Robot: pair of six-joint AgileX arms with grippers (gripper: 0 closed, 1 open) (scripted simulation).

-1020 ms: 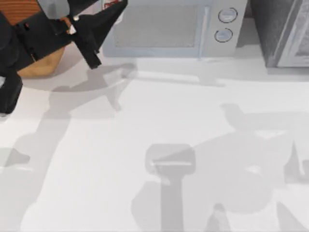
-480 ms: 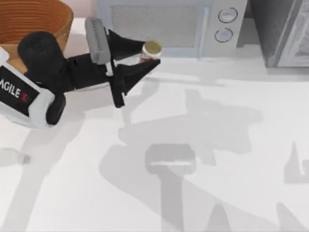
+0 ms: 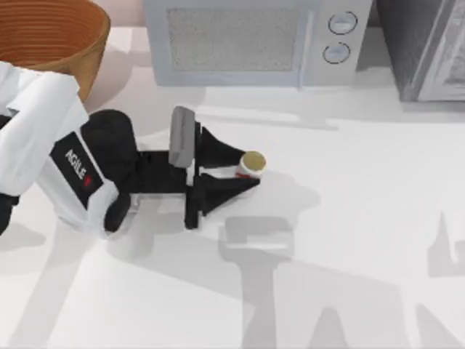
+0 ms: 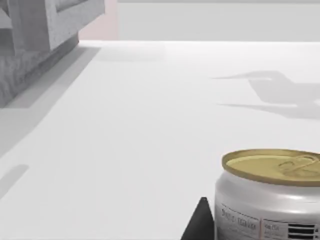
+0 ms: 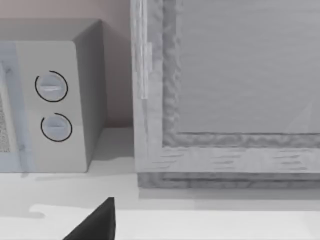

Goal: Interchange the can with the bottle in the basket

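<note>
The can (image 3: 252, 163), white with red marks and a dull gold top, is held upright above the table's middle. My left gripper (image 3: 249, 170) reaches it from the left, shut on it, one black finger on each side. In the left wrist view the can (image 4: 270, 195) is close up beside a dark fingertip (image 4: 200, 222). The orange-brown wicker basket (image 3: 51, 40) stands at the back left corner, behind my left arm. The bottle is out of view. A dark part of my right gripper (image 5: 97, 222) shows in the right wrist view, facing the back wall.
A microwave (image 3: 247, 43) with two round knobs stands along the back edge, also seen as the microwave (image 5: 50, 100) in the right wrist view. A grey cabinet (image 3: 429, 47) fills the back right corner. Open white tabletop lies right of the can and towards the front.
My left arm swung from over the basket, with the can in its gripper, forward and right to the table's middle. The can is still held above the tabletop.
</note>
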